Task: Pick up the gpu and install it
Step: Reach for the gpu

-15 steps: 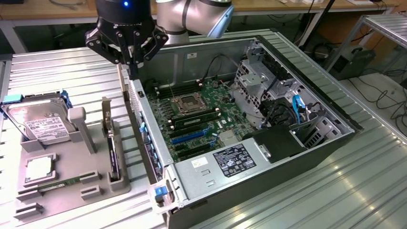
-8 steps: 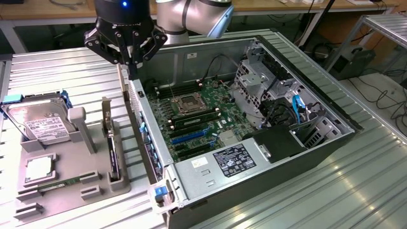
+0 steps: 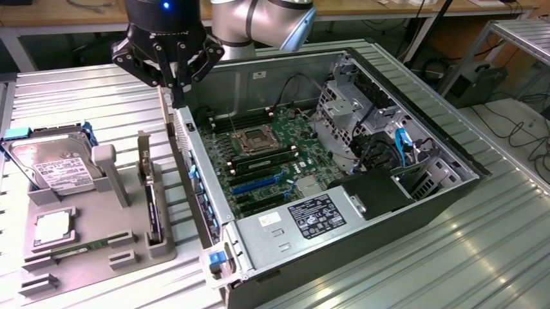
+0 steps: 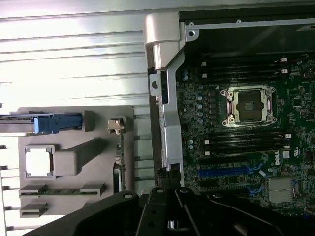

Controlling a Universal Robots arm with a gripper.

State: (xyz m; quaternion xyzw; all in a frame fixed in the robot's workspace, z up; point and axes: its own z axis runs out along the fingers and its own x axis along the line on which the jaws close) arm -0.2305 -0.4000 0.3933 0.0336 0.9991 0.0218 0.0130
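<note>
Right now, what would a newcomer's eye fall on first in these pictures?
The open computer case, its green motherboard bare, sits in the middle of the exterior view. The black gripper hangs shut over the case's wall on that view's left. Beside it, a grey holder carries the hard drive and the gpu standing on edge.

White "DELL" lettering, turned sideways, near the edge of the motherboard. Black label with white print and marks on the power supply: too small to read. White label on the hard drive: lines of dark print, illegible. Small white sticker on the case wall: nothing legible.
</note>
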